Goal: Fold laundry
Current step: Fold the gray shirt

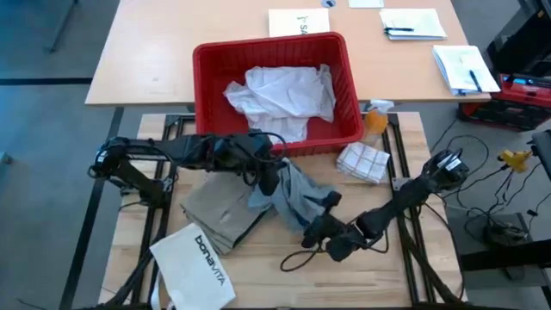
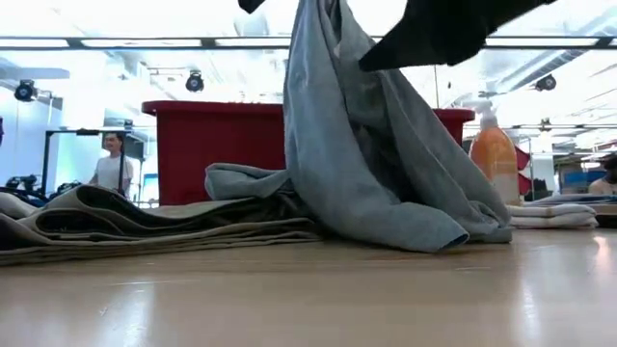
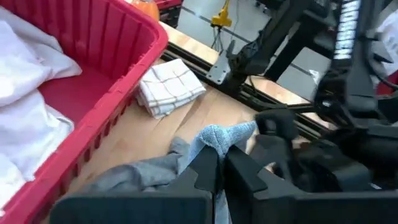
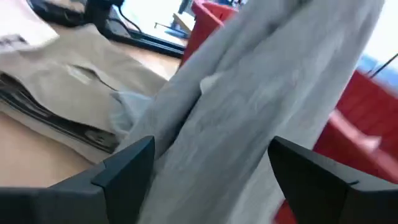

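While the low view cuts off both arms above the frame, it shows the grey T-shirt hanging as a tall drape whose hem rests on the bench. The left gripper, over the middle of the bench, has its fingers pressed together on a bunched fold of the T-shirt. The right gripper, nearer the front edge, has its fingers spread wide with the grey cloth hanging just between and beyond them; whether they touch it cannot be made out. The khaki-tan piece lies folded flat just left of the T-shirt, touching it. A white bag printed "bonavita" sits at the front left corner. The white shirt is heaped in a red basket at the back edge, with a folded checked cloth and an orange bottle near the back right. A person stands in the bright room behind.
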`<state>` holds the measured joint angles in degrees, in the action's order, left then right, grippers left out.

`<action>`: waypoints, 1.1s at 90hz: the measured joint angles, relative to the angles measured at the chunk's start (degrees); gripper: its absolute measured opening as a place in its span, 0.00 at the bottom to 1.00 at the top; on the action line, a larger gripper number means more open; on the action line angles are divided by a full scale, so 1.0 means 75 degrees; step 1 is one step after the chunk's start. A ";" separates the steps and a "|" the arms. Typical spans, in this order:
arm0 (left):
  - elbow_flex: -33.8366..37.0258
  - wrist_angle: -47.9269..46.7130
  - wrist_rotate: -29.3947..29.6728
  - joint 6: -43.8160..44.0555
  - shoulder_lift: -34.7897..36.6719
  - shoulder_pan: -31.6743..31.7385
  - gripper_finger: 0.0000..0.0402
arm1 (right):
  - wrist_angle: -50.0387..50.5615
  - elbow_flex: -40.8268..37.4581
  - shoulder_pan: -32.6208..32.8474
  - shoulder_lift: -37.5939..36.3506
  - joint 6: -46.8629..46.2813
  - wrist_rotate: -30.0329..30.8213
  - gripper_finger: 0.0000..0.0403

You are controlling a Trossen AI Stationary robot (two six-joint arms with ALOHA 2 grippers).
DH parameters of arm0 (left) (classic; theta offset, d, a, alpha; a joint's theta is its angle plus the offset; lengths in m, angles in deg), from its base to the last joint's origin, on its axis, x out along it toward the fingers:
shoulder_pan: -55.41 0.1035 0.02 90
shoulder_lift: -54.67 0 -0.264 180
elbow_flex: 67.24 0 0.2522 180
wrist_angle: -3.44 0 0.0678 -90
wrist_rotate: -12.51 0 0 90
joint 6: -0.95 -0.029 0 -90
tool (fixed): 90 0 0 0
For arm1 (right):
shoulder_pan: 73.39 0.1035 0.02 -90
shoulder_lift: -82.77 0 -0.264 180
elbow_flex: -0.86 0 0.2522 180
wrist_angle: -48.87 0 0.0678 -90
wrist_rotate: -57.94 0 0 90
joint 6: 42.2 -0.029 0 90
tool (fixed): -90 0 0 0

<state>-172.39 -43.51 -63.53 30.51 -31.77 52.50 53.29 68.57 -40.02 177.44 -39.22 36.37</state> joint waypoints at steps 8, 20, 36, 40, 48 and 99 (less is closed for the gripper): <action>0.0000 -0.0083 0.0000 0.0004 -0.0012 0.0084 0.00 | -0.0029 0.0225 0.0003 -0.0009 0.0381 0.0090 0.68; 0.0000 -0.0113 0.0000 0.0008 -0.0012 0.0183 0.00 | 0.0223 0.0280 -0.0003 0.0035 0.0551 0.0099 0.63; 0.0000 -0.0103 0.0000 0.0012 -0.0009 0.0228 0.00 | 0.0649 0.0229 -0.0081 0.0375 0.0638 0.0046 0.56; 0.0000 -0.0113 0.0000 0.0026 -0.0011 0.0228 0.00 | 0.0646 0.0228 -0.0094 0.0430 0.0636 -0.0044 0.54; 0.0000 -0.0109 0.0000 0.0044 -0.0012 0.0227 0.00 | 0.0622 0.0228 -0.0093 0.0521 0.0613 -0.0097 0.51; 0.0000 -0.0111 -0.0201 0.0073 0.0131 0.0225 0.00 | 0.2502 0.0242 -0.0352 -0.0299 -0.1812 0.0020 0.02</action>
<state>-172.39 -44.34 -65.04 31.06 -30.78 54.20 72.05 70.39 -42.66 175.20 -52.81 36.52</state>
